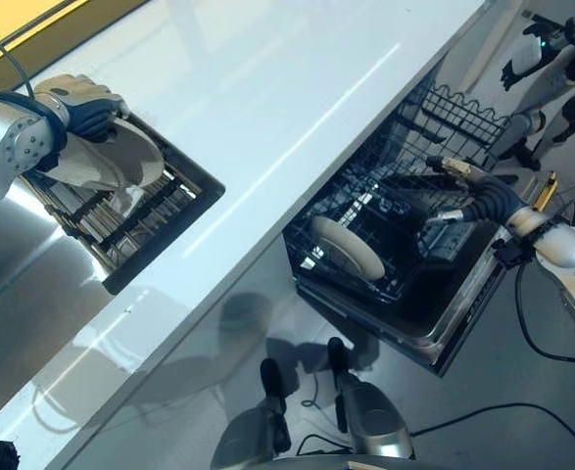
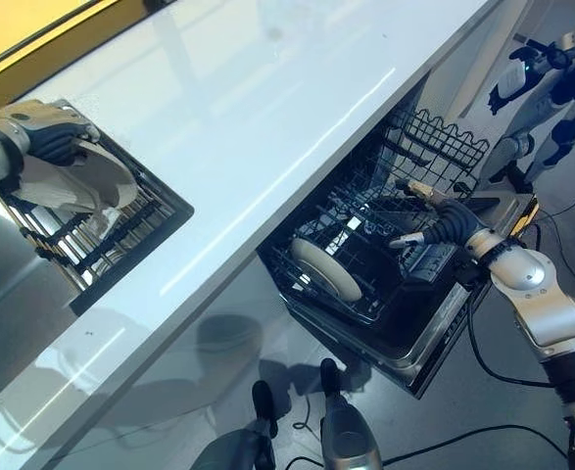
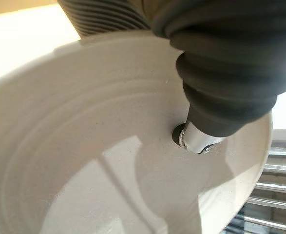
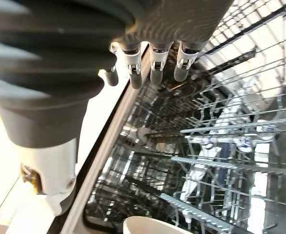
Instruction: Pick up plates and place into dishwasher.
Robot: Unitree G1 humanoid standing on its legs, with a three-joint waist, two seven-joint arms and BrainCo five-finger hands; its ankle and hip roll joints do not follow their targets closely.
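Gripping a plate (image 1: 111, 157) over the drying rack (image 1: 160, 211), left hand (image 1: 81, 103) curled, right hand (image 2: 434, 220) loose-fingered above the dishwasher rack (image 2: 365, 255)

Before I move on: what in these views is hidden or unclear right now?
- Left wrist view: the ribbed cover hides all but one fingertip.
- Plate in dishwasher rack: its lower edge sits behind wires, seating unclear.
- Right hand: open, holding nothing.

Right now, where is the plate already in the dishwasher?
The plate stands on edge in the pulled-out rack, below the counter's edge, left of the right hand.
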